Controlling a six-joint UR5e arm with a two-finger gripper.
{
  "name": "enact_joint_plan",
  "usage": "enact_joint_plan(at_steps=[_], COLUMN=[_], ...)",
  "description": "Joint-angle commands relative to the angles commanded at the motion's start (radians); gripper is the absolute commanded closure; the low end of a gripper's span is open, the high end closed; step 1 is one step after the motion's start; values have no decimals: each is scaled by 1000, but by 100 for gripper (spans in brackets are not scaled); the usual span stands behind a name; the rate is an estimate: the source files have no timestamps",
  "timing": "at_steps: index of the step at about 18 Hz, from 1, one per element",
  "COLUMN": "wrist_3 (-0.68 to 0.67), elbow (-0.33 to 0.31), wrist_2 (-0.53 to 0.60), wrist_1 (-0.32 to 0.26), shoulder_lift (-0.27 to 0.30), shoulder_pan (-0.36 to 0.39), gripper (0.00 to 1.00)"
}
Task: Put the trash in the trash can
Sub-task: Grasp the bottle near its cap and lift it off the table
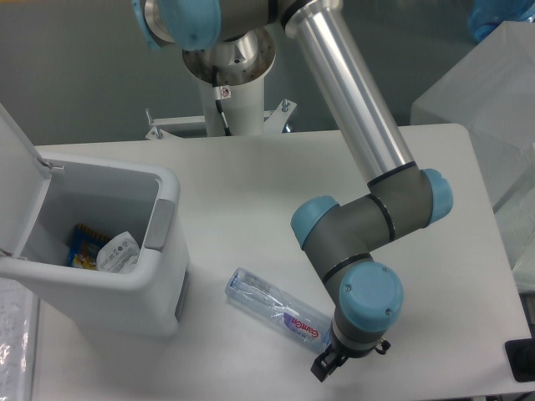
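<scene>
A clear plastic bottle [269,304] with a purple-white label lies on its side on the table, right of the trash can. Its cap end is hidden under my wrist. My gripper [321,368] hangs low at that end of the bottle, close to the table's front edge. Only a dark bit of its fingers shows below the blue-capped wrist, so its opening is unclear. The white trash can [125,305] stands at the left with its lid up. Inside it lies a crumpled whitish wrapper [118,251].
A blue and yellow packet [84,244] also lies in the can. The raised lid [15,171] leans out at far left. The arm's base column [227,79] stands at the table's back. A translucent box [489,100] is at the right, and a black object [520,359] at the bottom right.
</scene>
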Motion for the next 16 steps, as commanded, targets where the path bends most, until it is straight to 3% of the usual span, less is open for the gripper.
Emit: enact_joint_plan(at_steps=[9,13,16], wrist_3=[-15,-46,-66], elbow=[-54,-52,-48], wrist_2=[18,22,23], wrist_1=[23,26,28], shoulder_lift=[3,2,-1], shoulder_pan=[-2,-2,-2], gripper=[1,16,22])
